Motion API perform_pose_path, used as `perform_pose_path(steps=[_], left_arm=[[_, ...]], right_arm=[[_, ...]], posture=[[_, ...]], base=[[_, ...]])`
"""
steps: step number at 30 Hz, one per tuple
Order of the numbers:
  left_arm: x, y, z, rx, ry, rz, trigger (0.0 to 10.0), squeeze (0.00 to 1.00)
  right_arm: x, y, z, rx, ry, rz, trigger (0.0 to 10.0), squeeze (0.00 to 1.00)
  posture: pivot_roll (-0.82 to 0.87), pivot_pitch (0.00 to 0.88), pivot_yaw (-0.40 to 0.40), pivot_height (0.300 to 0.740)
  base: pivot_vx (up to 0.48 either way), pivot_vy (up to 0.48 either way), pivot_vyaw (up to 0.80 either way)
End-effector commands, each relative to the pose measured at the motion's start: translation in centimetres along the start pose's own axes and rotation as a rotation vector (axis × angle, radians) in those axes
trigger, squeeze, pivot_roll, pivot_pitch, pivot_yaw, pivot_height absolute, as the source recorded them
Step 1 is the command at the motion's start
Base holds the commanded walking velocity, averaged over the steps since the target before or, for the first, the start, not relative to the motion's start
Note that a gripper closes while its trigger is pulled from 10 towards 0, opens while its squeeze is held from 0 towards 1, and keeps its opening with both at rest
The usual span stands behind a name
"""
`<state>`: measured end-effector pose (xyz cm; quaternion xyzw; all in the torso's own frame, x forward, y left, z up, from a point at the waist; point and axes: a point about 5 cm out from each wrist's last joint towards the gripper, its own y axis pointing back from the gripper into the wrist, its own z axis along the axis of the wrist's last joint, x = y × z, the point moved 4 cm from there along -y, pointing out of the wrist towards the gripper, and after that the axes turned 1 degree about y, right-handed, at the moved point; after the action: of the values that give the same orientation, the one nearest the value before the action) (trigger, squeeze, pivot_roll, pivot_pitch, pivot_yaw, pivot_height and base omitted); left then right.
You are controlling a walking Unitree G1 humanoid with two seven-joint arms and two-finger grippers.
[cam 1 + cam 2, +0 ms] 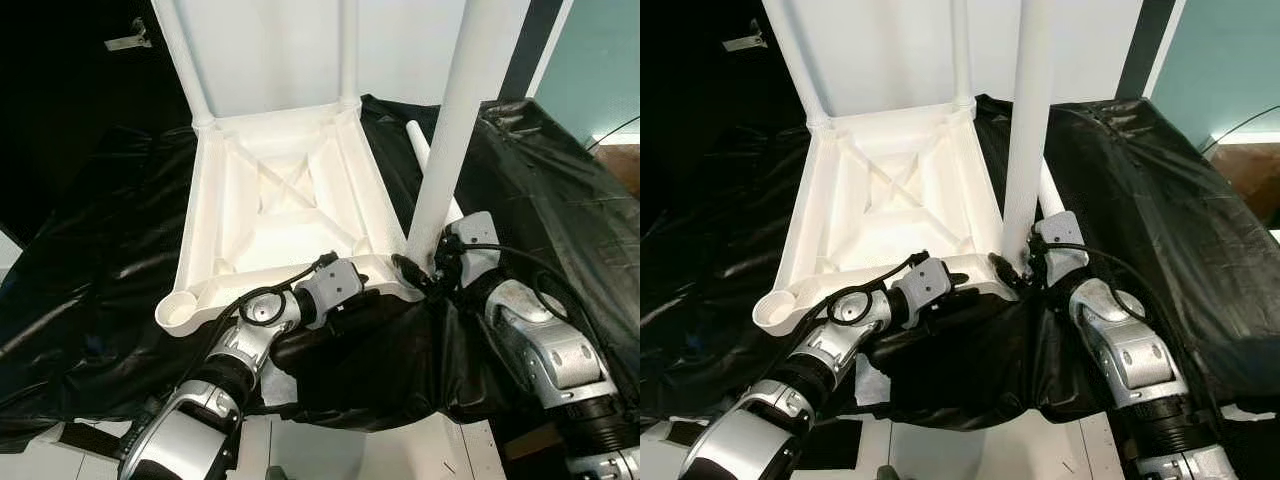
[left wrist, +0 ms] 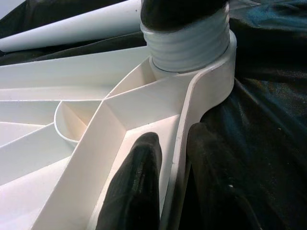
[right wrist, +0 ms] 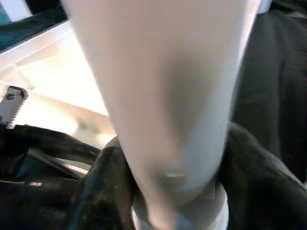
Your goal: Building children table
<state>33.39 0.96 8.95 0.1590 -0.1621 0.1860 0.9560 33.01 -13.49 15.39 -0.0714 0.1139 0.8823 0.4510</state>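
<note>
Left end effector (image 1: 352, 300): fingers (image 2: 136, 191) clamped on the near rim of the table top (image 1: 280, 205), one inside, one outside.

Right end effector (image 1: 430, 265): clenched round the base of the near-right leg (image 1: 462, 110), at its ribbed threaded end (image 2: 189, 45) standing in the corner socket; how far it was seated was unclear.

Table top: white plastic, upside down on a black sheet (image 1: 540, 190), underside ribbed with a diagonal cross. Near-left socket (image 1: 182, 310) open.

Far legs (image 1: 180, 55): two, upright.

Spare leg (image 1: 425, 150): lay on the sheet behind.
</note>
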Motion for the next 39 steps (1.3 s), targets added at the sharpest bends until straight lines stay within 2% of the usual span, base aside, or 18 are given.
perform_pose_path(steps=[1, 8, 11, 13, 14, 16, 17, 19, 23, 24, 26, 28, 32, 33, 35, 36, 37, 39], left_arm=[[-2.0, 0.0, -1.9, 0.074, 0.014, -0.080, 10.0, 0.00], [-1.9, 0.1, -2.0, 0.075, 0.013, -0.078, 10.0, 0.00], [-1.9, 0.1, -2.0, 0.075, 0.011, -0.078, 10.0, 0.00], [-1.9, 0.2, -2.0, 0.076, 0.010, -0.079, 10.0, 0.00], [-1.9, 0.2, -2.0, 0.076, 0.010, -0.079, 10.0, 0.00], [-1.9, 0.2, -2.1, 0.079, 0.009, -0.078, 10.0, 0.00], [-1.9, 0.2, -2.1, 0.079, 0.009, -0.078, 10.0, 0.00], [-1.8, 0.2, -2.1, 0.080, 0.009, -0.076, 10.0, 0.00], [-1.7, 0.2, -2.1, 0.081, 0.008, -0.075, 10.0, 0.00], [-1.7, 0.2, -2.1, 0.081, 0.007, -0.076, 10.0, 0.00], [-1.7, 0.2, -2.1, 0.081, 0.007, -0.076, 10.0, 0.00], [-1.7, 0.3, -2.2, 0.084, 0.007, -0.079, 10.0, 0.00], [-1.7, 0.3, -2.2, 0.086, 0.007, -0.080, 10.0, 0.00], [-1.8, 0.3, -2.2, 0.086, 0.007, -0.080, 10.0, 0.00], [-1.8, 0.2, -2.2, 0.086, 0.008, -0.079, 10.0, 0.00], [-1.8, 0.2, -2.2, 0.086, 0.008, -0.079, 10.0, 0.00], [-1.8, 0.2, -2.2, 0.086, 0.009, -0.078, 10.0, 0.00], [-1.8, 0.2, -2.2, 0.086, 0.009, -0.078, 10.0, 0.00]], right_arm=[[-0.2, 0.1, -0.5, 0.024, 0.020, 0.021, 0.0, 0.00], [-0.7, 0.2, -0.7, 0.039, 0.036, 0.032, 0.0, 0.00], [-0.9, 0.4, -1.0, 0.055, 0.003, 0.040, 0.0, 0.00], [-0.3, 0.1, -1.7, 0.041, -0.096, -0.028, 0.0, 0.00], [-0.3, 0.1, -1.7, 0.041, -0.096, -0.028, 0.0, 0.00], [0.7, -0.4, -3.0, 0.026, -0.212, -0.196, 0.0, 0.00], [0.7, -0.4, -3.0, 0.026, -0.212, -0.196, 0.0, 0.00], [2.0, -0.4, -4.2, 0.023, -0.266, -0.321, 0.0, 0.00], [2.5, -0.1, -5.0, 0.016, -0.317, -0.432, 0.0, 0.00], [2.4, 0.0, -5.2, 0.008, -0.345, -0.480, 0.0, 0.00], [2.4, 0.0, -5.2, 0.008, -0.345, -0.480, 0.0, 0.00], [0.9, 0.5, -5.1, -0.041, -0.392, -0.605, 0.0, 0.00], [0.2, 0.5, -4.7, -0.063, -0.390, -0.643, 0.0, 0.00], [0.3, 0.4, -4.7, -0.057, -0.381, -0.637, 10.0, 0.00], [0.4, 0.3, -4.6, -0.045, -0.339, -0.608, 10.0, 0.00], [0.4, 0.3, -4.5, -0.044, -0.320, -0.600, 10.0, 0.21], [0.3, 0.4, -4.4, -0.046, -0.306, -0.599, 10.0, 1.00], [0.2, 0.5, -4.4, -0.049, -0.299, -0.599, 10.0, 1.00]], posture=[[-0.14, 0.018, 0.048, 0.740], [-0.14, 0.017, 0.051, 0.740], [-0.14, 0.018, 0.053, 0.740], [-0.14, 0.016, 0.053, 0.740], [-0.14, 0.016, 0.053, 0.740], [-0.14, 0.016, 0.052, 0.740], [-0.14, 0.016, 0.052, 0.740], [-0.13, 0.017, 0.053, 0.740], [-0.13, 0.019, 0.056, 0.740], [-0.13, 0.019, 0.056, 0.740], [-0.13, 0.019, 0.056, 0.740], [-0.13, 0.020, 0.060, 0.740], [-0.13, 0.020, 0.059, 0.740], [-0.13, 0.020, 0.058, 0.740], [-0.13, 0.020, 0.055, 0.740], [-0.13, 0.020, 0.055, 0.740], [-0.13, 0.020, 0.054, 0.740], [-0.13, 0.020, 0.054, 0.740]], base=[[0.000, 0.000, 0.00], [0.000, 0.000, 0.00], [0.000, 0.000, 0.00], [0.000, 0.000, 0.00], [0.000, 0.000, 0.00], [0.000, 0.000, 0.00], [0.000, 0.000, 0.00], [0.000, 0.000, 0.00], [0.000, 0.000, 0.00], [0.000, 0.000, 0.00], [0.000, 0.000, 0.00], [0.000, 0.000, 0.00], [0.000, 0.000, 0.00], [0.000, 0.000, 0.00], [0.000, 0.000, 0.00], [0.000, 0.000, 0.00], [0.000, 0.000, 0.00], [0.000, 0.000, 0.00]])
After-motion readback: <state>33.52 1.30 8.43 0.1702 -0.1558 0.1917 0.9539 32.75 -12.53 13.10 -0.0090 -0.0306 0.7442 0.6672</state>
